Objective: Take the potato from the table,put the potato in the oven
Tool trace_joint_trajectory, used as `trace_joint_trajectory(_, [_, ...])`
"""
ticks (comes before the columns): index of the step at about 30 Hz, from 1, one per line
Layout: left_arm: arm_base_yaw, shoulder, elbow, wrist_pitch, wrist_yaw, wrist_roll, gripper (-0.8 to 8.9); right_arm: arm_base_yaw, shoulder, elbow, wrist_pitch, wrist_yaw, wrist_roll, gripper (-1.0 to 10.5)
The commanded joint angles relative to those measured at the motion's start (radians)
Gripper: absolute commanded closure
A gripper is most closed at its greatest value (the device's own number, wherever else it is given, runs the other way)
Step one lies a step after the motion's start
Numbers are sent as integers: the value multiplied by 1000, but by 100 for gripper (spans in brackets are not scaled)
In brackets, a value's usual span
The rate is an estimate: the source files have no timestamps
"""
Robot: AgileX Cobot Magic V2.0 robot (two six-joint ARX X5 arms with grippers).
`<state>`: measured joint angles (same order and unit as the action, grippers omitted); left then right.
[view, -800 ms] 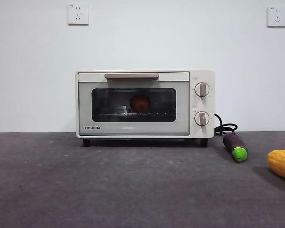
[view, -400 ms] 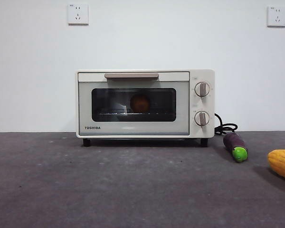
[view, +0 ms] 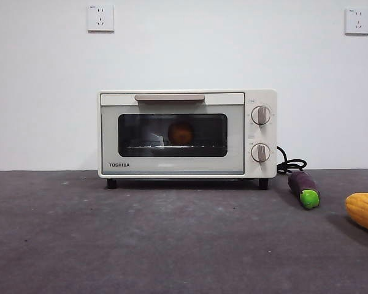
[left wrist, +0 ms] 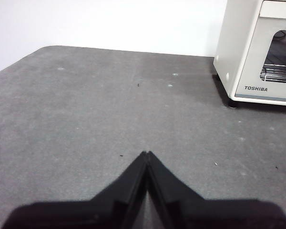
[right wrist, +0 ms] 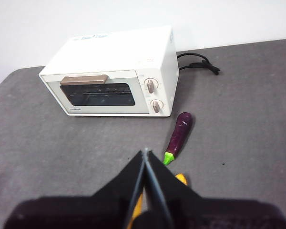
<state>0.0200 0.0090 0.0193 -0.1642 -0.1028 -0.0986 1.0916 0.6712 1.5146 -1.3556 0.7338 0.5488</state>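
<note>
Potato (view: pixel 181 133): seen in front view through dark glass door (view: pixel 172 135), resting on wire rack inside oven (view: pixel 187 133), roughly centred behind glass. Door shut, beige handle (view: pixel 170 97) flat along top edge. Two knobs (view: pixel 260 115) at right of door. Eggplant (view: pixel 304 188) lying on worktop (view: pixel 141 239) just beside oven's right foot, near black cord (view: pixel 290 164); corn cob (view: pixel 364 211) further right at frame edge. No arm present in this view.

Left wrist view: left gripper (left wrist: pixel 147 153) with jaws pressed together, holding nothing, hovering over bare worktop. Oven corner with brand label visible ahead and off to one side, well apart from jaws; rack visible behind glass, potato not visible here.

Right wrist view: right gripper (right wrist: pixel 145 151) with jaws closed tip to tip, empty, raised above worktop. Whole oven visible ahead, well apart; eggplant between jaws and oven's knob side; corn partly hidden beneath jaws. Potato not discernible through glass here.

Judgement: task appears complete, with potato enclosed and clear of both jaws. Neither arm positioned notably nearer; any further move would call for reopening door first.
</note>
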Motion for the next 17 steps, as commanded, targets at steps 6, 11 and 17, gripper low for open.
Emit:
trace_joint_trajectory(6, [-2,0,-11,6,-2,-4,816,-208,-8,-5,-20,41,-246,945])
trace_joint_trajectory(11, [-2,1,-11,6,-2,-5,816,-531,-26,-68,73,-35,-402,945])
trace_joint_trajectory(17, [-2,3,-11,6,-2,-4,816,-823,-153,-372,538,-455,-629,945])
